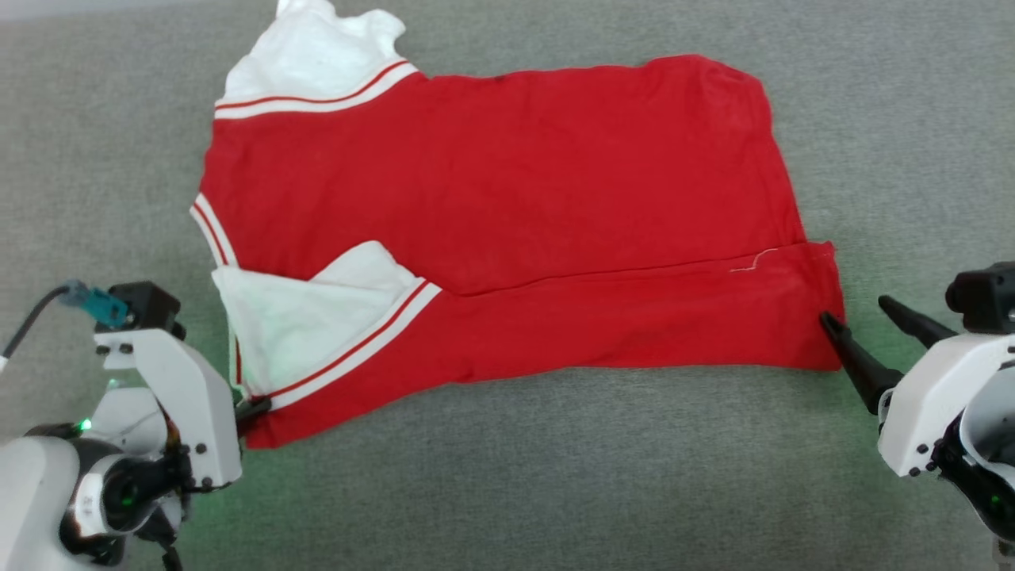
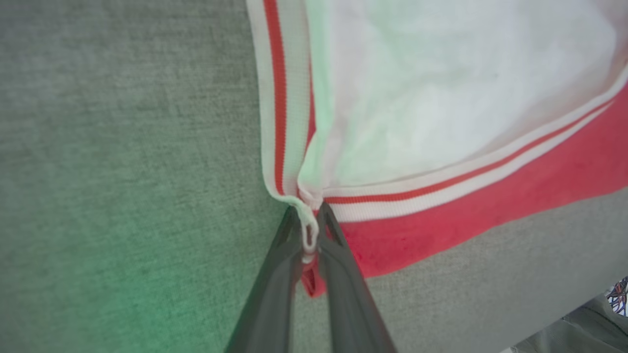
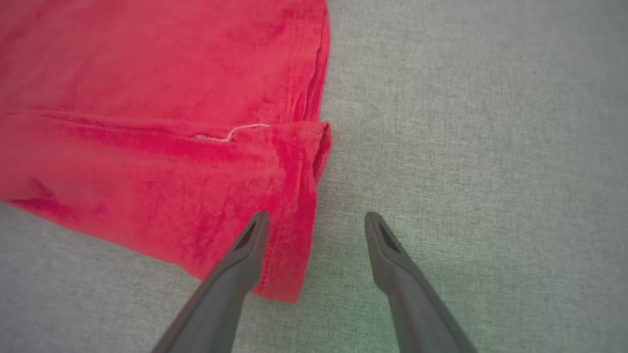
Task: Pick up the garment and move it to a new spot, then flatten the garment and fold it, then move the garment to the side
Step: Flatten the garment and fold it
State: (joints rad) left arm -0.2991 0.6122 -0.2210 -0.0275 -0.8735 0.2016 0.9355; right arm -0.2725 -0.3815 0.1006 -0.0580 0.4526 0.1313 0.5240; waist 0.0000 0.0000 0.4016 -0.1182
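Red jersey fabric pretty much everywhere: the garment (image 1: 507,174) lies spread out sideways on the grey surface (image 1: 507,476), collar end toward the robot's left and hem toward its right, with the near long edge folded over onto the body. The far white sleeve (image 1: 317,55) gets clipped by the top of the head view, so its end can't be seen. The near sleeve (image 1: 301,317) is folded in on the red. Left gripper (image 2: 310,212) is clamped tight on the striped trim (image 2: 279,98) at the near left corner, with a bit of cloth bunched between its fingers. In the head view those fingers are mostly hidden behind its own white wrist. Right gripper (image 3: 316,215) has its fingers spread wide at the near hem corner, one over the red and the other over bare surface. Can't tell if it actually touches the cloth. A small loose white thread (image 3: 235,131) sits on the fold just past it.
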